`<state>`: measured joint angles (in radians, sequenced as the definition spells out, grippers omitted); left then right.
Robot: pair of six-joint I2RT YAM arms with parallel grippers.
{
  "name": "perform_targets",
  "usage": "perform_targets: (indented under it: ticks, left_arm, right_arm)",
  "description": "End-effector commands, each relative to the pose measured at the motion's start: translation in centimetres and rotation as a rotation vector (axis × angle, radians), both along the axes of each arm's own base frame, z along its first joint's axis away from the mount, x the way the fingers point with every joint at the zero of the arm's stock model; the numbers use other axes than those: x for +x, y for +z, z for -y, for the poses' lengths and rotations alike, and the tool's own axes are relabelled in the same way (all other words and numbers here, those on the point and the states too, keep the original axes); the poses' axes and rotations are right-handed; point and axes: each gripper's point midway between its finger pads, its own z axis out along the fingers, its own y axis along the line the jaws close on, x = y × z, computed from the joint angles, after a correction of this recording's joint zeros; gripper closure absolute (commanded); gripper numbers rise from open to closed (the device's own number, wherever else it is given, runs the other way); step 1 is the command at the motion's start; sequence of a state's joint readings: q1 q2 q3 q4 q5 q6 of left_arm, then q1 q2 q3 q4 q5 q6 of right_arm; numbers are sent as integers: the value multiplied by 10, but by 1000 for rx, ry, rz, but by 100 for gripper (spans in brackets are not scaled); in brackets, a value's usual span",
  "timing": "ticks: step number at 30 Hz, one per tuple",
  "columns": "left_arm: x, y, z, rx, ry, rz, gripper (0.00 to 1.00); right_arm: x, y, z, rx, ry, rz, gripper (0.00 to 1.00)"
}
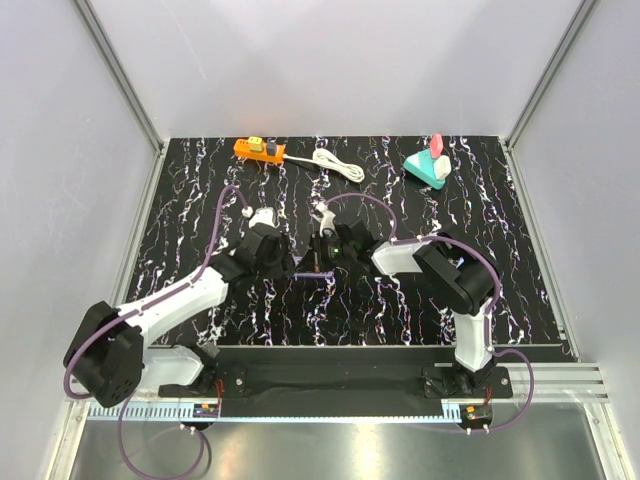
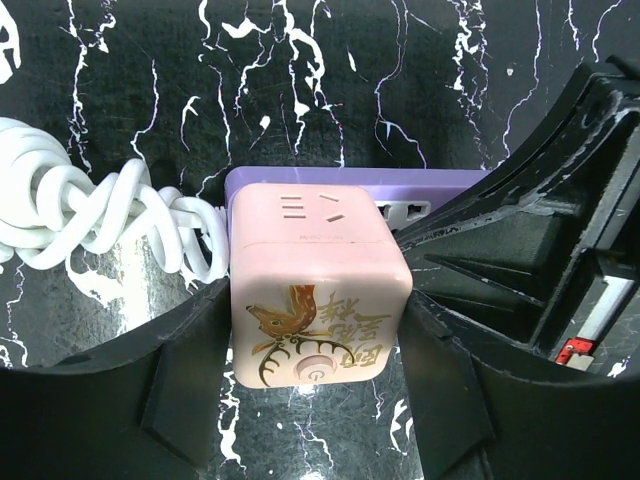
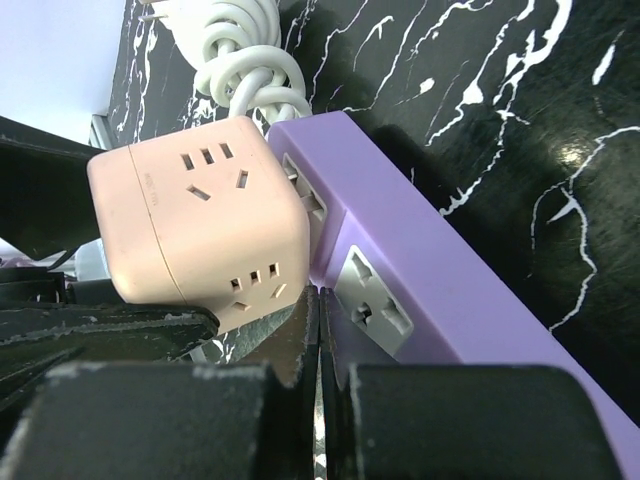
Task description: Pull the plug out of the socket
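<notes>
The plug is a pink cube adapter [image 2: 318, 300] with a deer print and a power button. It sits against the socket face of a purple power strip [image 2: 350, 182] lying on the black marbled table. My left gripper [image 2: 315, 345] is shut on the cube, one finger on each side. In the right wrist view the cube [image 3: 200, 225] leans against the strip [image 3: 470, 290]. My right gripper [image 3: 318, 320] is shut, its joined tips resting at the strip's edge just beside the cube. From above, both grippers [image 1: 275, 250] [image 1: 335, 250] meet mid-table.
An orange power strip [image 1: 258, 150] with a white cable [image 1: 335, 165] lies at the back left. A teal and pink object [image 1: 430, 165] sits at the back right. Purple arm cables loop above both wrists. White walls enclose the table.
</notes>
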<state>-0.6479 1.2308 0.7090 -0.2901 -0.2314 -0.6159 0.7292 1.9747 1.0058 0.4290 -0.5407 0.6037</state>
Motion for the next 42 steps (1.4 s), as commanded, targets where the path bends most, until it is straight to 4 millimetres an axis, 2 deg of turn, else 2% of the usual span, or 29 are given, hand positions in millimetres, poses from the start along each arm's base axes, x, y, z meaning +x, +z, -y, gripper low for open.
perform_targets:
  ticks: [1,6,9,19,23,28,32,35,37,39,40,41,42]
  left_arm:
    - [19,29,21,-71,-35,75,100]
    - [24,29,18,-74,-24,71,100]
    - [26,30,19,-74,-27,71,100]
    - [31,45,26,-108,-60,88,100]
    - [32,52,31,-122,-77,93,100]
    - [37,62,35,-123,-89,104,100]
    - [43,68,35,-113,-88,105,100]
    - [48,93,18,-92,1,165,100]
    - [50,110,-7,-98,97,212,100]
    - [42,106,-28,-108,182,190,100]
    - [41,112,-45,-128,242,204,100]
    - [31,96,-58,-124,294,151,100]
    - [26,92,-68,-133,331,134,100]
  right_arm:
    - [10,36,1,57,-16,88,100]
    - [16,41,7,65,-33,86,100]
    - [21,31,8,56,-39,66,100]
    - [31,-26,11,-52,-91,-5,100]
    - [40,-53,28,-176,-202,-42,100]
    - [35,-80,45,-273,-248,-90,100]
    - [27,-80,45,-264,-235,-85,100]
    - [25,-78,39,-244,-208,-71,100]
    - [23,-79,37,-234,-198,-70,100]
    - [23,-79,34,-222,-188,-66,100]
    - [22,-79,32,-221,-182,-66,100]
    - [20,-80,30,-220,-173,-66,100]
    - [20,-78,28,-216,-171,-61,100]
